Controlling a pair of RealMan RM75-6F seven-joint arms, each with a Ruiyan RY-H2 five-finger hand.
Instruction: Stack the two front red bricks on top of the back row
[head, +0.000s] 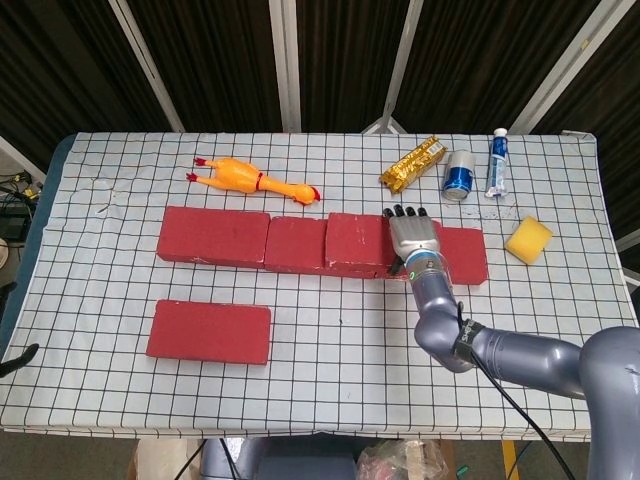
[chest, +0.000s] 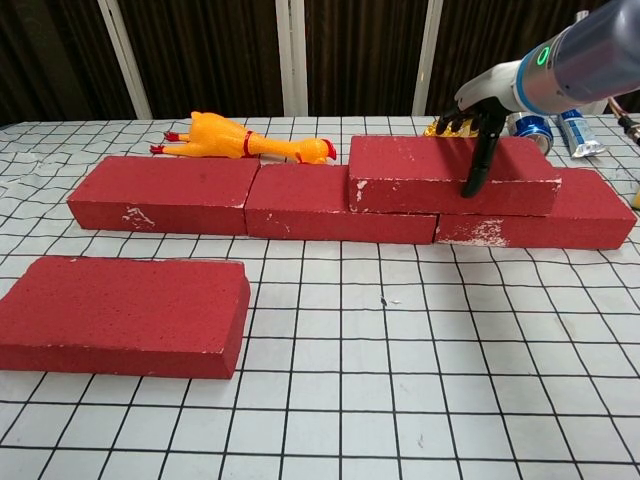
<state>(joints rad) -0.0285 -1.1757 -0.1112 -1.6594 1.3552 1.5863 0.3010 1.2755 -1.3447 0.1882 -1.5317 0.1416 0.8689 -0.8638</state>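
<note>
right hand (head: 412, 237) palm down, fingers (chest: 478, 160) spread and extended; thumb hangs downward. right arm (head: 520, 352) reaches forward from lower right. left hand only partly visible at the left edge.

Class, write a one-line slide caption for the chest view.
Right hand rests on the stacked brick; one front brick awaits.
</note>
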